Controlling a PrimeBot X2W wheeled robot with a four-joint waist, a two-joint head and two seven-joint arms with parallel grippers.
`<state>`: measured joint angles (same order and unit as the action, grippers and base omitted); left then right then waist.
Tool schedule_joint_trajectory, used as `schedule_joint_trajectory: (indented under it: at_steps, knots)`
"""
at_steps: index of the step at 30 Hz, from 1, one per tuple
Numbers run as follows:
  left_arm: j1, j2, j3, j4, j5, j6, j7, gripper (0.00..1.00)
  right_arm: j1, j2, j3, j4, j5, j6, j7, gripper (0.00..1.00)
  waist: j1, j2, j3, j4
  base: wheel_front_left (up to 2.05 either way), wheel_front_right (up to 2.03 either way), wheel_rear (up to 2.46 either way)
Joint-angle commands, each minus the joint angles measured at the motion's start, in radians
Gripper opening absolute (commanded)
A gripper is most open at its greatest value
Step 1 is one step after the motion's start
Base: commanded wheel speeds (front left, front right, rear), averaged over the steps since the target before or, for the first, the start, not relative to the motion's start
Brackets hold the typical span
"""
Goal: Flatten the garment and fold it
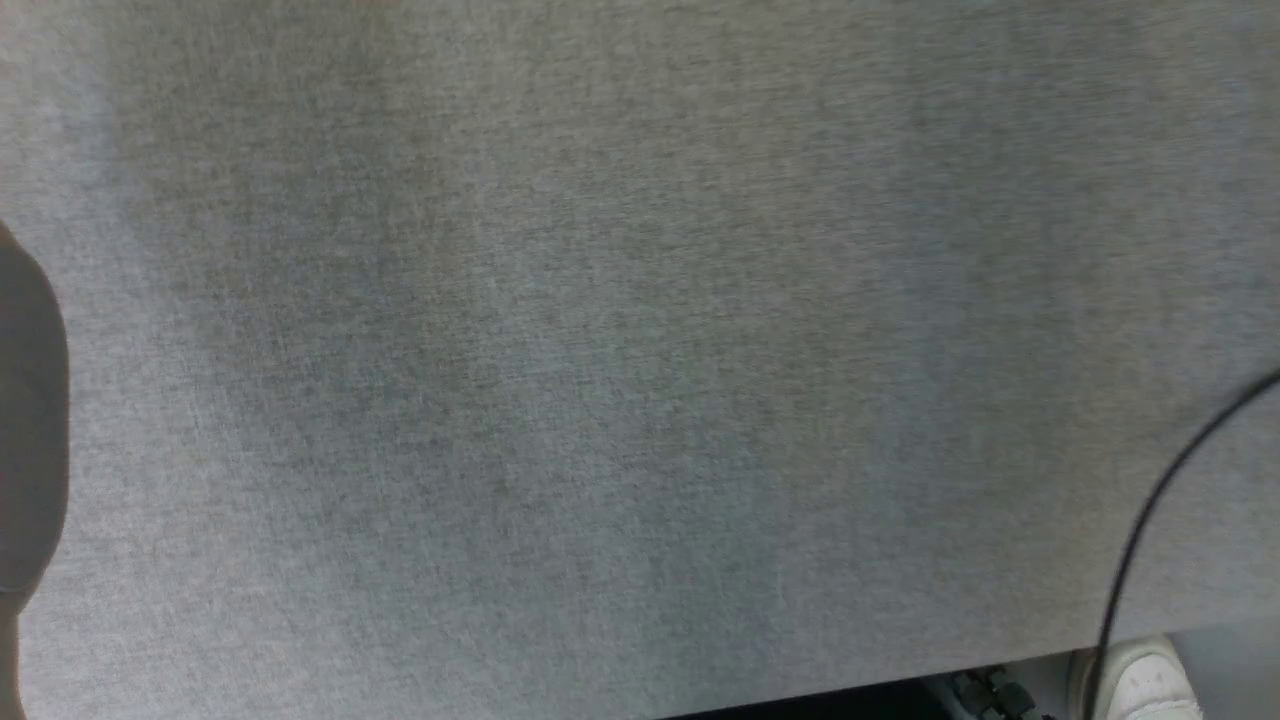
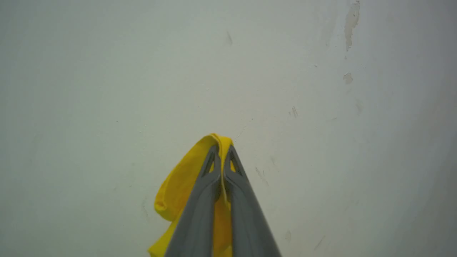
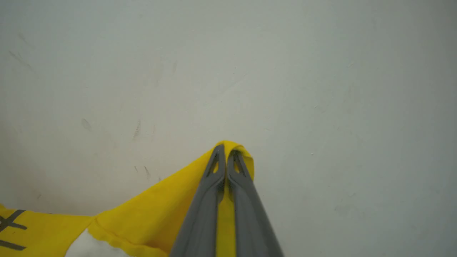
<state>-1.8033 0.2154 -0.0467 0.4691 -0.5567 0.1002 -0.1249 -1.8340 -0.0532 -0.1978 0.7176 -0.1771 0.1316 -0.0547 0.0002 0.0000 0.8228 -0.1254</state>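
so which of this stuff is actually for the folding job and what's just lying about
For the job: yellow garment, left claw and right claw both shut on it, grey cloth surface.
Just lying about: black cable, white shoe.

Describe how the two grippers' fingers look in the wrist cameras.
The left gripper has two long, smooth, matte dark grey fingers that taper to narrow tips. Each has a slim, elongated cut-out slot just below its tip. The right gripper looks the same: plain grey, tapered and slotted near the tips.
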Motion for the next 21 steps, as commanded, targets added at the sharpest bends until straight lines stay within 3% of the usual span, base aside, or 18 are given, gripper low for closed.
schedule_joint_trajectory:
  at_steps: [1,11,16,21]
  knots:
    - [0.024,0.006,0.001,0.007,-0.01,-0.016,-0.002,0.0,0.002,-0.001,0.021,0.01,0.001,-0.001,-0.009,0.0,-0.0002,0.0,0.041,0.022,0.0,0.0,0.0]
    - [0.168,0.016,0.023,-0.038,-0.111,-0.07,0.108,0.0,0.114,-0.064,0.21,0.029,0.169,-0.001,-0.016,0.0,-0.0002,0.0,0.029,0.052,0.0,0.0,0.0]
    - [0.338,0.014,0.049,-0.167,-0.184,-0.06,0.201,0.0,0.259,-0.146,0.289,-0.063,0.342,-0.001,0.039,0.0,-0.0002,0.0,-0.002,0.076,0.0,0.0,0.0]
    - [0.552,0.036,0.07,-0.313,-0.219,-0.042,0.27,0.0,0.454,-0.227,0.294,-0.21,0.49,-0.001,0.103,0.0,-0.0002,0.0,-0.051,0.088,0.0,0.0,0.0]
